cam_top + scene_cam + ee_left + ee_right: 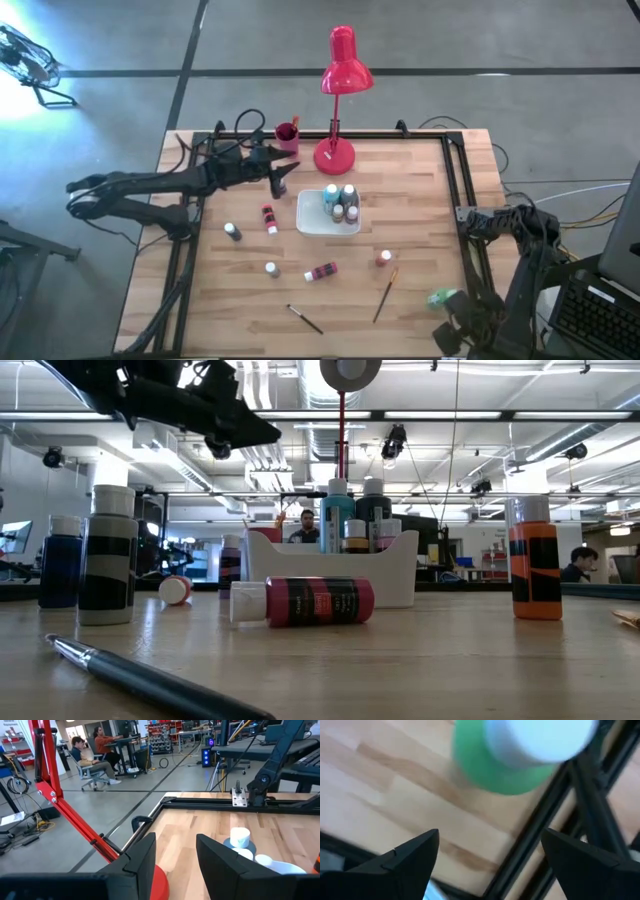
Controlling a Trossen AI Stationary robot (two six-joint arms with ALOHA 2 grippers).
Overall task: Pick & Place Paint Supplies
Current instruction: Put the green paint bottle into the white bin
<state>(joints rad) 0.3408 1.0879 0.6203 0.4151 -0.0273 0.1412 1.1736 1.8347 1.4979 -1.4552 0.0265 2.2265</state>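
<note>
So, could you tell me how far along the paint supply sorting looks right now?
Partly done: four or so bottles stand in the white tray. In hand: nothing. The right gripper, open, is by a green bottle at the table's edge; the left gripper, part open and empty, hangs near the red cup. Left: five or so loose bottles, such as the magenta bottle, and two brushes.

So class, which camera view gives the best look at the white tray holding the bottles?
The high view: the white tray appears whole from above, bottles clustered at one end. The low view shows only its side wall; the left wrist view catches a rim edge; the right wrist view shows none.
</note>
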